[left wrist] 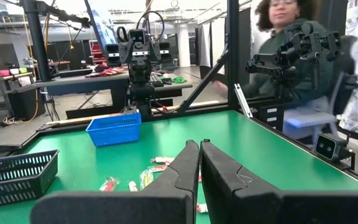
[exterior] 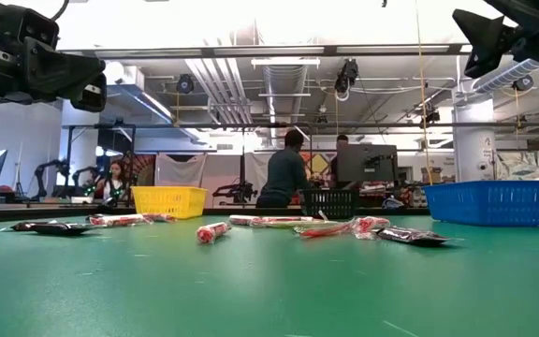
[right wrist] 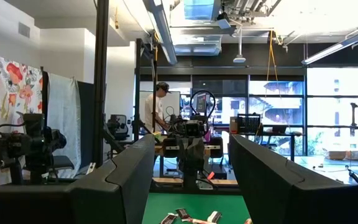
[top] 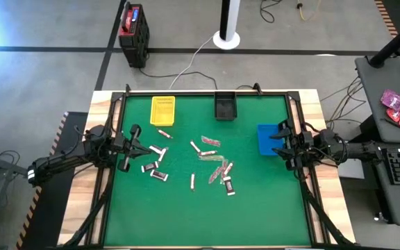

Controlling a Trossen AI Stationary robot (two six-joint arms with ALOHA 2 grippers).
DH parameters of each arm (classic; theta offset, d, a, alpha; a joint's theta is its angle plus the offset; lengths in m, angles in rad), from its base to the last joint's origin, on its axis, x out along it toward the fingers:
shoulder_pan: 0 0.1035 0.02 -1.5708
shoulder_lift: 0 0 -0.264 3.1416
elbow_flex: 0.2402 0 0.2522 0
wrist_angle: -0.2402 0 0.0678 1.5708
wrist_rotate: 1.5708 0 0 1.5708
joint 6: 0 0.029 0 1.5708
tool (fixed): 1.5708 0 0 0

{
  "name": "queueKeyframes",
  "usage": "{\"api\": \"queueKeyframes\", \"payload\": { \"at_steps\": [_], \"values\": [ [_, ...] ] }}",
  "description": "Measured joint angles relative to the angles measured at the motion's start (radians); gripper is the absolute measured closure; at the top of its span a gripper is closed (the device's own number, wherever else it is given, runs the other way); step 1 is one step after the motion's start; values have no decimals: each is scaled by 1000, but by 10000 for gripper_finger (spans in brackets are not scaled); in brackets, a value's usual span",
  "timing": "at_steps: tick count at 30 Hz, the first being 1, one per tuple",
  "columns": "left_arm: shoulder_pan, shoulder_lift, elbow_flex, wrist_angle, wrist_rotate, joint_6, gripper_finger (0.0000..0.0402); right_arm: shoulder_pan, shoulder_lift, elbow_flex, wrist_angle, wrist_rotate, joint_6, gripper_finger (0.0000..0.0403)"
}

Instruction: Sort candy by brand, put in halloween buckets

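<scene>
High view: candy [top: 210, 158] scattered mid table, none in bins yet. Yellow bucket [top: 162, 110] and black bucket [top: 226, 105] at far edge, blue bucket [top: 267, 139] near right edge. Left gripper [top: 132, 146] pressed together, holding nothing, over bars near left edge. Right gripper [top: 281, 141] half open, empty, above blue bucket. Risk: bars lie close together, so claw may grab two brands at once or push neighbours away.

Candy [top: 210, 161] scattered mid-table | two bins [top: 162, 110] [top: 226, 106] along far edge | third bin [top: 267, 139] right of candy, beside right gripper [top: 280, 139]
</scene>
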Motion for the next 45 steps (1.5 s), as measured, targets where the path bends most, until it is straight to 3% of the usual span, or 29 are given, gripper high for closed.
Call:
{"api": "queueKeyframes", "payload": {
  "at_steps": [38,45],
  "values": [
    [0,0,0,1,0,3,402,0,0,0,0,0,0,199],
    [0,0,0,0,-2,142,402,0,0,0,0,0,0,199]
  ]
}}
